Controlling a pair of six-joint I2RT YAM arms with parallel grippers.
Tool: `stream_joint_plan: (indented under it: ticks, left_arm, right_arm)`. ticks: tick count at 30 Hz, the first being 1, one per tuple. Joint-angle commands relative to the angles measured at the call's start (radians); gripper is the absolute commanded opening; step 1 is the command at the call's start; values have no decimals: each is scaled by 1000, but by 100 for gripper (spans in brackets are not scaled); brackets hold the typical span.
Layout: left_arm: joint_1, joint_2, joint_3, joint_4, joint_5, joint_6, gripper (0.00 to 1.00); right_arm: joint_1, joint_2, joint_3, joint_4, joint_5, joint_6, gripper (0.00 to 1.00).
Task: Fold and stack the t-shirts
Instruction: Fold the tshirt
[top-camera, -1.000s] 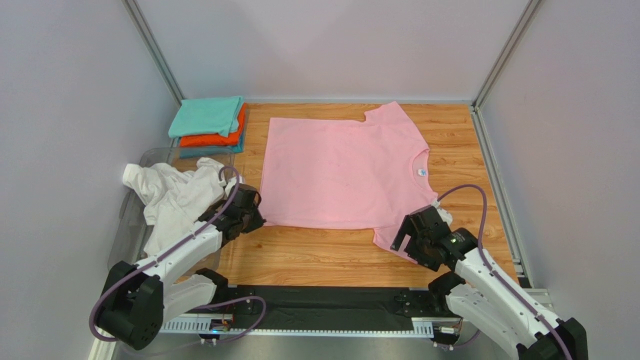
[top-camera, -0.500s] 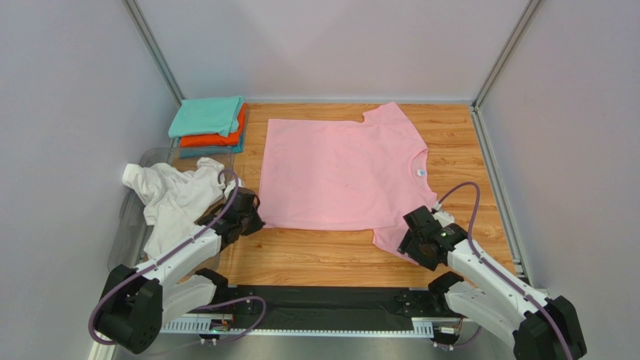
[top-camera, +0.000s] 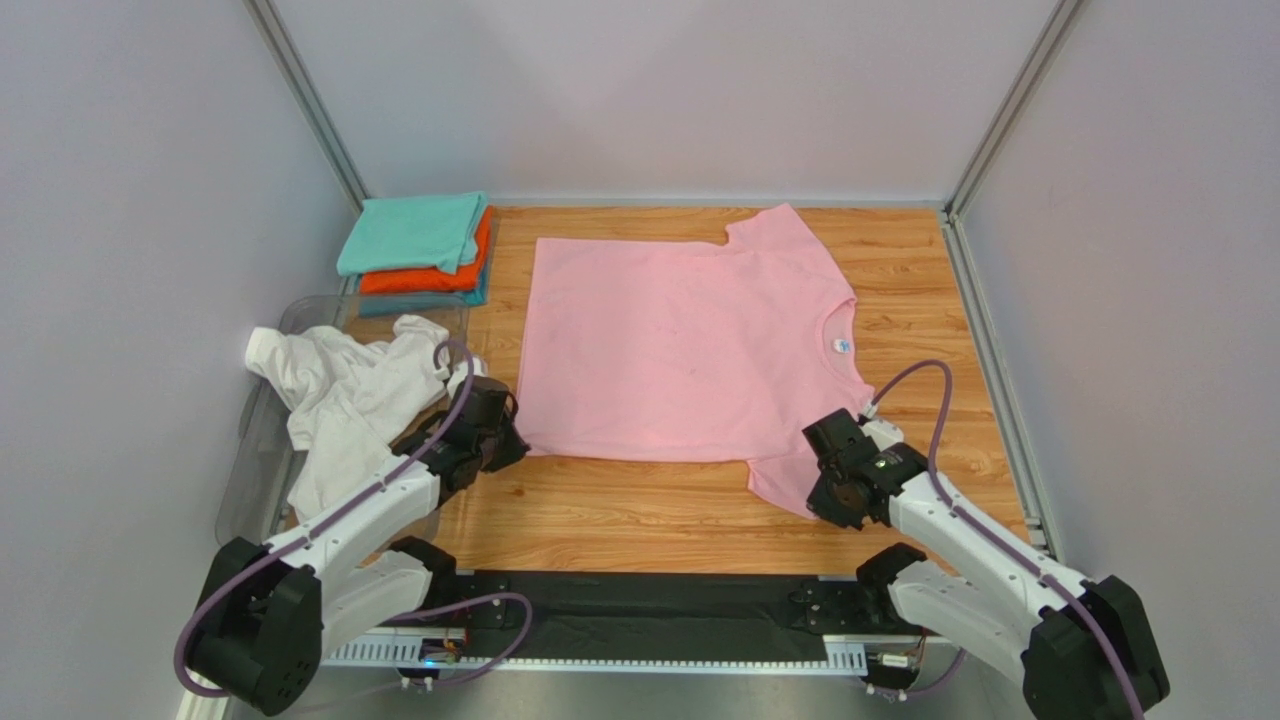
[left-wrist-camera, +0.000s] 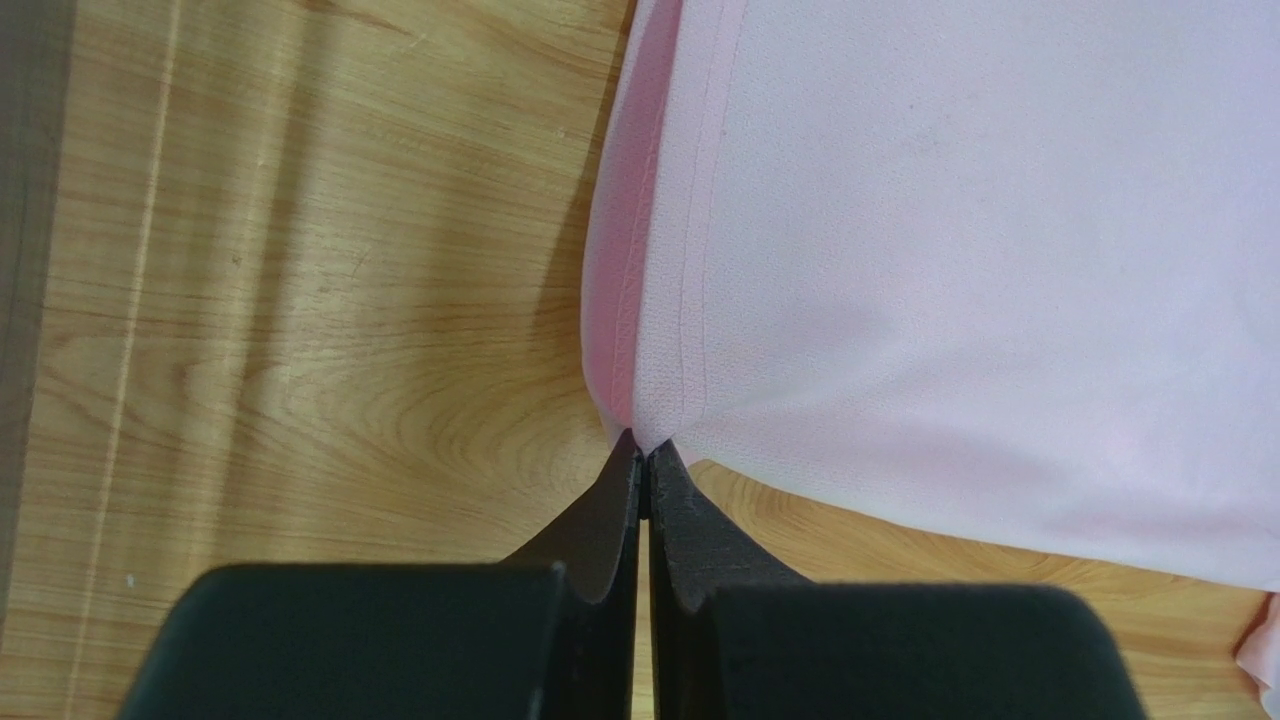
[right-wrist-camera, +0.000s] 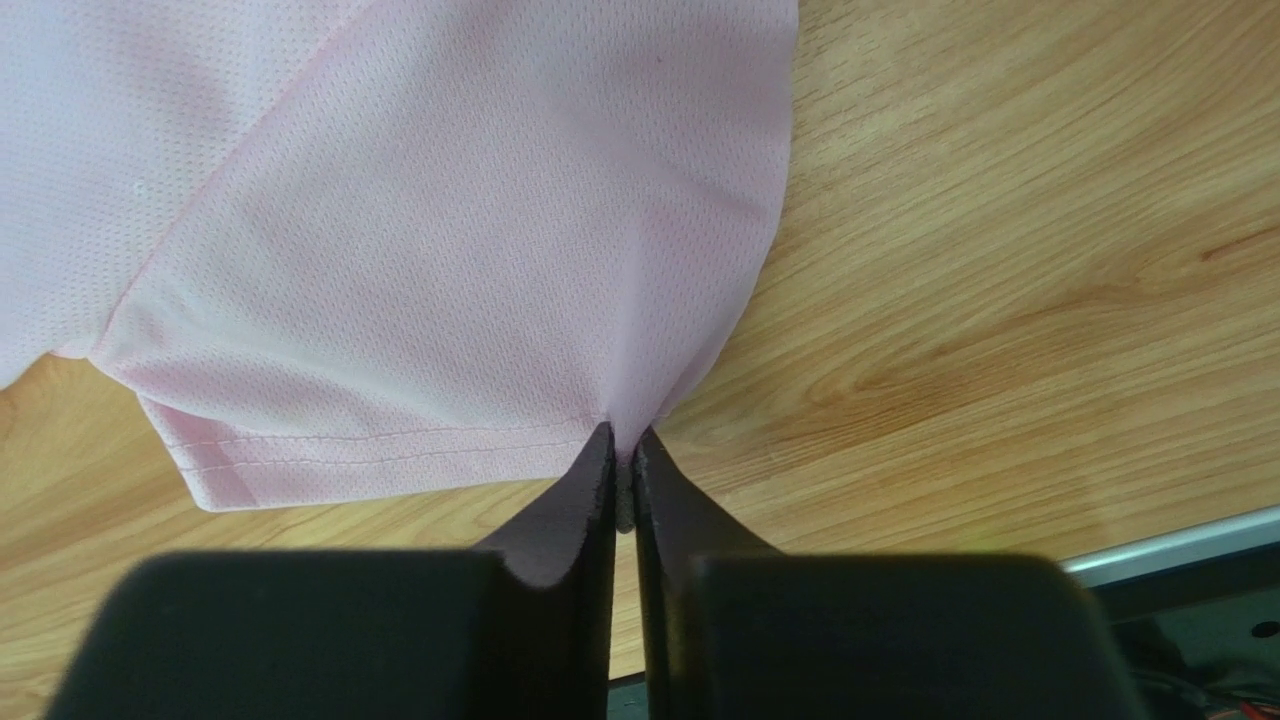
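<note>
Since the left jaws grip the hem corner and the right jaws the sleeve corner of the pink t-shirt (top-camera: 684, 345) lying flat on the surface (top-camera: 631, 518), I'd raise both together, evenly, keeping that near edge taut.

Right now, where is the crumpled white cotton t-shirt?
The crumpled white cotton t-shirt lies on the left in the top view, beside the flat pink t-shirt, nearer than the folded teal-topped stack.
</note>
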Motion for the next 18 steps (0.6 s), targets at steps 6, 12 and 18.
stream_joint_plan:
  ticks: [6, 12, 18]
  left_arm:
    - [4, -40, -6, 4, 29, 2, 0]
    - [2, -121, -35, -36, 76, -9, 0]
    - [1, -244, -59, -87, 118, -8, 0]
  right_arm:
    - [3, -73, -3, -9, -18, -15, 0]
    - [5, -202, 13, -81, -64, 6, 0]
    - [14, -341, 48, -189, -74, 29, 0]
